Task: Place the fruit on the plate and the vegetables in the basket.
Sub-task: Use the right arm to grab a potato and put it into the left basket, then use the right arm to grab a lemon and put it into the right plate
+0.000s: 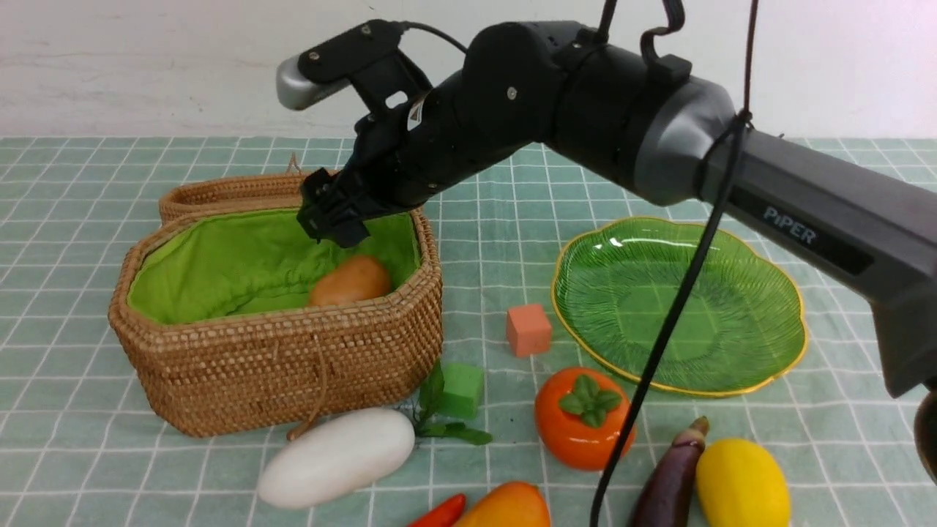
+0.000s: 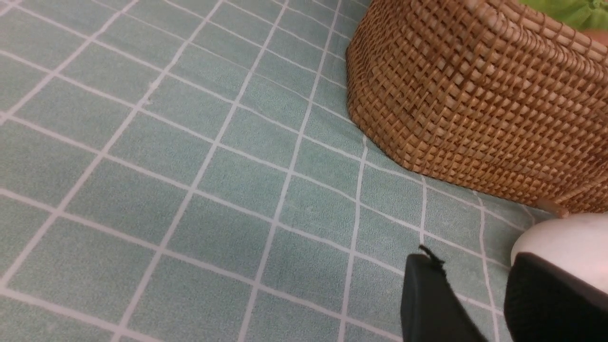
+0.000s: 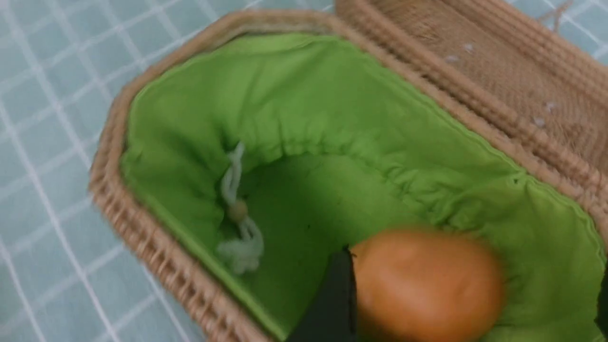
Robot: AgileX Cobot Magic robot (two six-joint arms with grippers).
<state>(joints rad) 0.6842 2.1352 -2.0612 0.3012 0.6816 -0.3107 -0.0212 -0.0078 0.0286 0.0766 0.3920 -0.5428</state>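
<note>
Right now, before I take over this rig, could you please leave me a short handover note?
Right tool: open, above the brown woven wicker basket, nothing held.
Left tool: open, empty, low beside the basket.
Done: brown-orange toy potato lies in the basket.
To do: dark purple eggplant, white oblong radish, slim red pepper into the basket; orange persimmon, yellow lemon, yellow-orange mango onto the bare translucent green leaf-shaped glass plate. All six lie on the checked cloth.
</note>
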